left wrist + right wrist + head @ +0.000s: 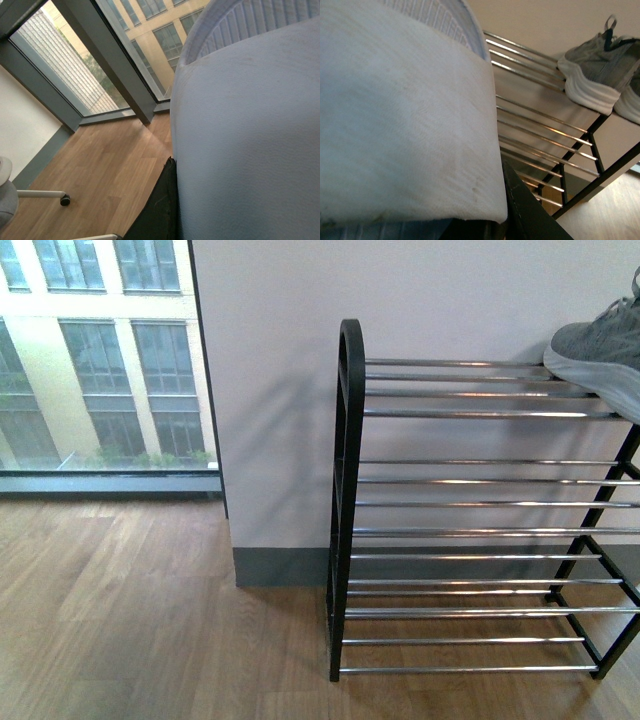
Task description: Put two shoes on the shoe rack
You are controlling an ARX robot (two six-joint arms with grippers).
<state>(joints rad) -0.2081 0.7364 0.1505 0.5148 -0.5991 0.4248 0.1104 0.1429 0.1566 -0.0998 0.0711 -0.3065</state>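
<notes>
The rack (470, 530) stands on the wood floor (130, 620) against the white wall (280, 390), beside a window (100, 350). A grey sneaker (603, 355) rests on its top shelf at the right end; the right wrist view shows a second sneaker (631, 100) just beside it. A pale slide (250, 140) fills the left wrist view and another slide (405, 115) fills the right wrist view, near the rack. Both grippers are shut
</notes>
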